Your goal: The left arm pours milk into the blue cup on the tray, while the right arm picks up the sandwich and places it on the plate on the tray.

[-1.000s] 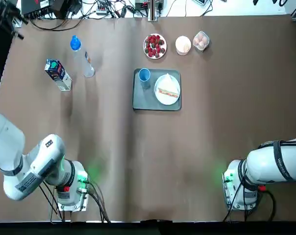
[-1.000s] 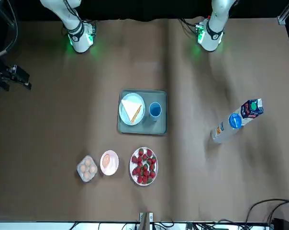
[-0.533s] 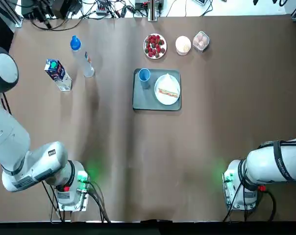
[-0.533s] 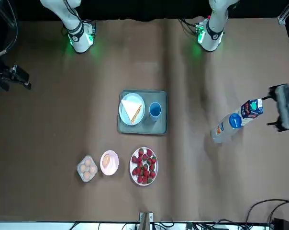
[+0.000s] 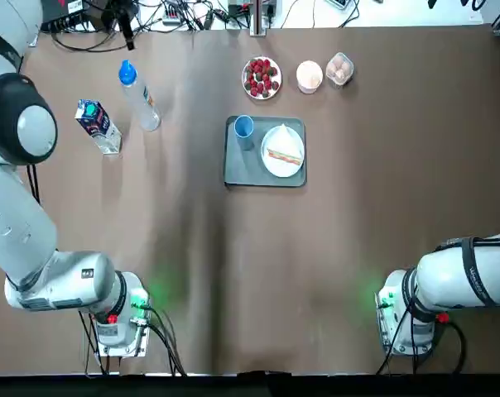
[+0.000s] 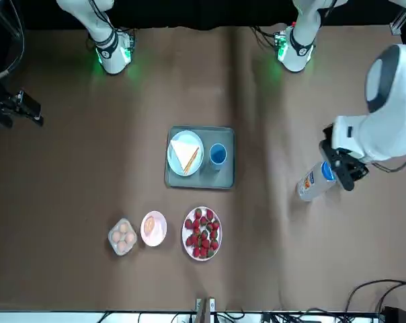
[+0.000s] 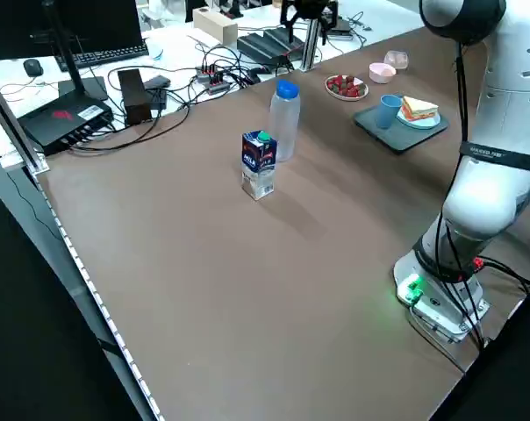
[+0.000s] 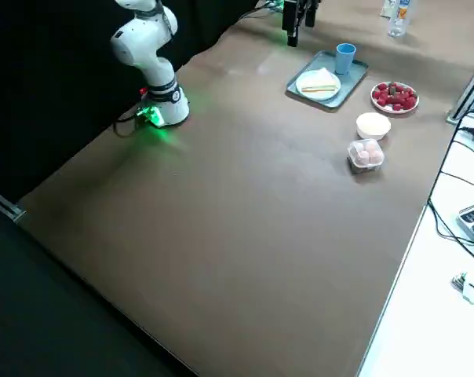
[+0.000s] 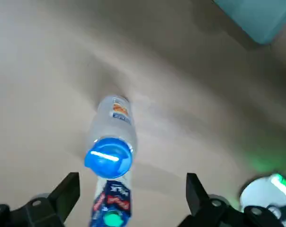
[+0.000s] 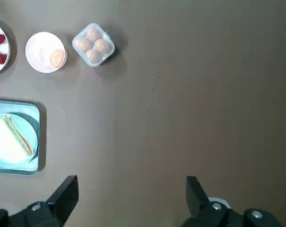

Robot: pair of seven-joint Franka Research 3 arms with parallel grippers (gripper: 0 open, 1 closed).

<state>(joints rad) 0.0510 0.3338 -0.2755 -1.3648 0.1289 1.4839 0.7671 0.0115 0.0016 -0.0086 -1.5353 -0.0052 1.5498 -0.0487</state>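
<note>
On the plate, sandwich: triangular wedge, flat pale bread faces, soft matte look, green and red filling along the cut edge. Plate is round, smooth, light-toned, sitting on the tray: grey-blue rectangle, rounded corners, low rim, satin surface. Blue cup stands upright on the same tray, just beside the plate; round, light blue, plain walls.

Milk is upright on the robot's left side of the table, well apart from the tray. Small rectangular carton, flat printed faces, dark blue upper part, white lower part, red and white lettering, round teal cap. Clear bottle near it: taller, cylindrical, translucent plastic, glossy blue cap, orange and blue label.

Left gripper is over the milk and bottle area, black fingers spread wide, nothing held. Right gripper also wide, nothing held; its arm is parked on the right side of the table.

Strawberries sit in a shallow white dish, red with green leaves. Round white bowl, smooth-walled, holds one pale egg-like item. Beside it, clear ribbed plastic box with rounded pinkish eggs. Tabletop is brown, matte, faintly creased.
</note>
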